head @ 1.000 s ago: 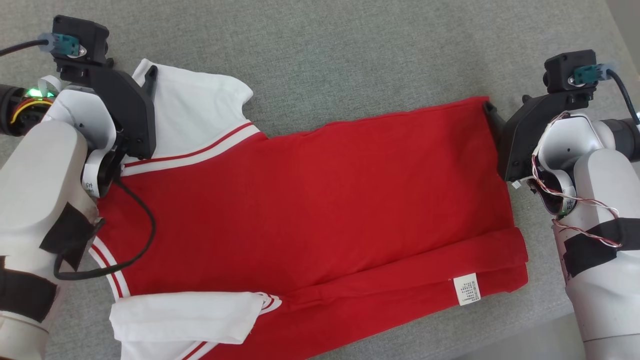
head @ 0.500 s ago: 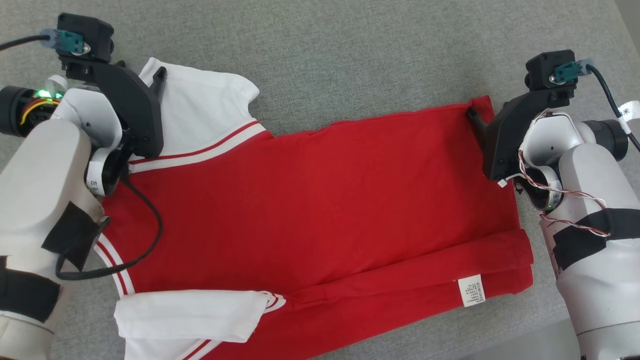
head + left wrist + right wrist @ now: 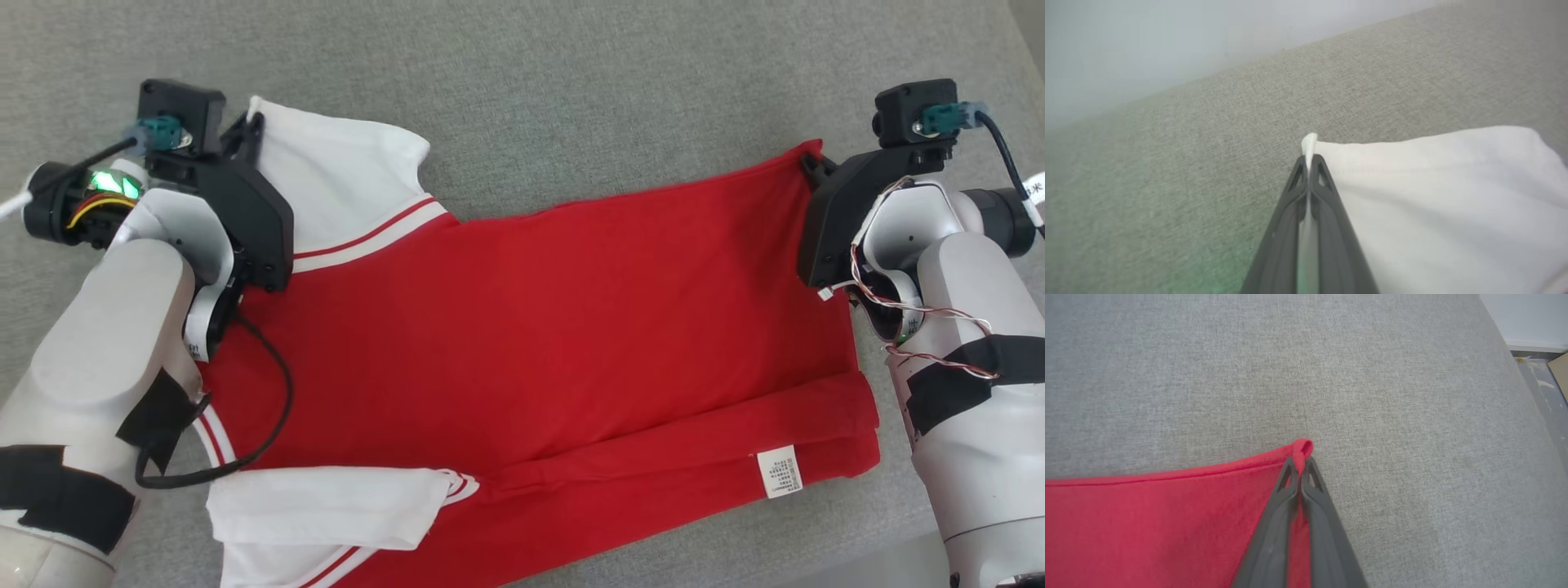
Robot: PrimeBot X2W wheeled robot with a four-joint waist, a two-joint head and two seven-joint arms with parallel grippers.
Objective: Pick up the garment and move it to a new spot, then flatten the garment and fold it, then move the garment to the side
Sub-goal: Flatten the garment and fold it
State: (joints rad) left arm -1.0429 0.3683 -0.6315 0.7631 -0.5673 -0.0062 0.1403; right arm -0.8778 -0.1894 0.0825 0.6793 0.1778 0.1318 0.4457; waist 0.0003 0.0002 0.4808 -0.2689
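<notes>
I see the grey cloth-covered desk under everything, and the garment lies spread across its middle, with its long axis running left to right in the head view. It is a red shirt with white sleeves and red-and-white striped trim. Its near edge is folded back over itself in a long red band.

My left arm comes in at the garment's left end and my right arm at its right end. Both are pale shells patched with black tape.

One white sleeve sits at the garment's far left corner. The other white sleeve lies folded across its near left corner.

A black cable from the left arm loops over the garment's left end.

The left jaws are pressed together on the far corner of the upper sleeve; in the left wrist view, white cloth runs between the dark fingers. The right jaws are pinching the garment's far right corner, where a small red fold pokes past the fingertips.

A white care label is sewn to the folded band near the garment's right end. It carries rows of small print that I cannot read. A white ring on the left wrist also bears dark characters that are too small to make out.
</notes>
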